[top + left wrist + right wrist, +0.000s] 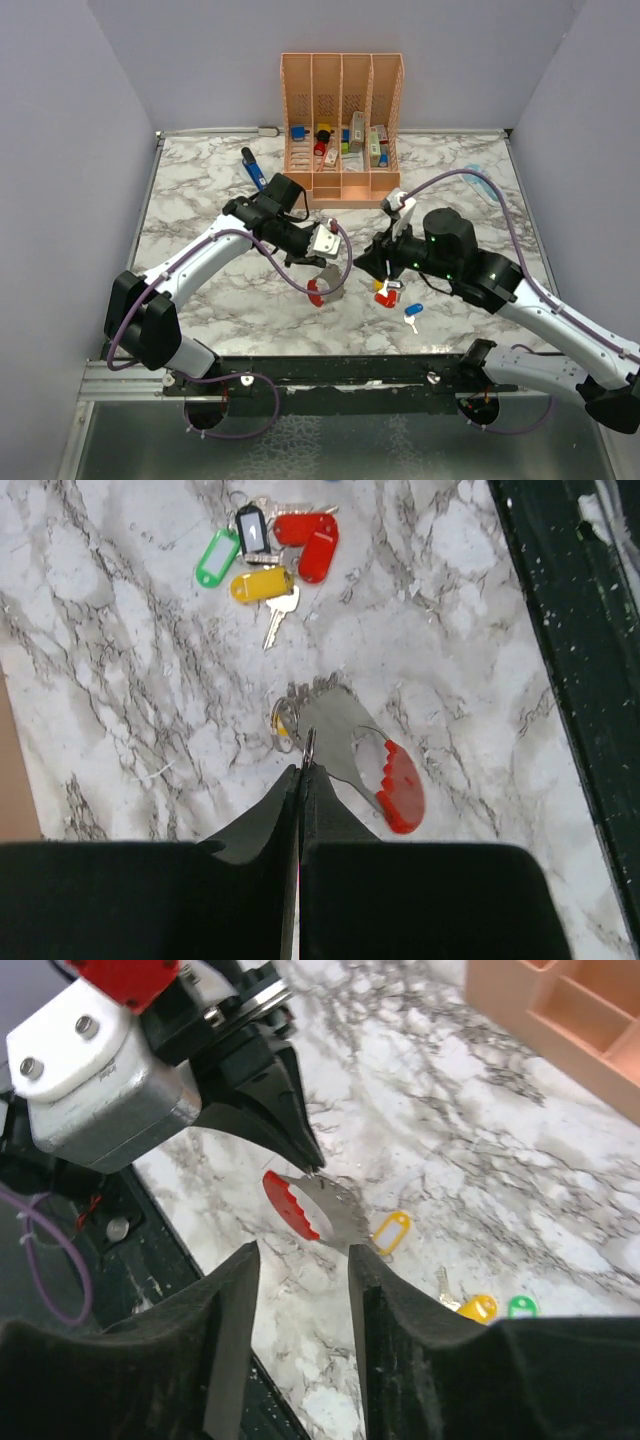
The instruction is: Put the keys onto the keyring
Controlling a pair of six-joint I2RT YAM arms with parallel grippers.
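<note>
My left gripper (300,772) is shut on the thin silvery ring of the keyring (308,742). The keyring's grey strap and red end (402,788) hang just above the marble. A yellow-tagged ring (283,723) hangs from it. In the right wrist view the keyring (300,1205) hangs from the left gripper's fingertips (305,1150). My right gripper (300,1270) is open and empty, its jaws on either side below the strap. A bunch of keys (270,555) with green, dark, red and yellow tags lies apart. In the top view the keys (386,292) lie under the right gripper (368,262).
A tall orange slotted rack (342,130) with small items stands at the back. A dark-blue pen-shaped tool (253,168) lies left of it, and a pale-blue gadget (482,183) at the back right. A blue-tagged key (414,308) lies near the black front rail (330,372).
</note>
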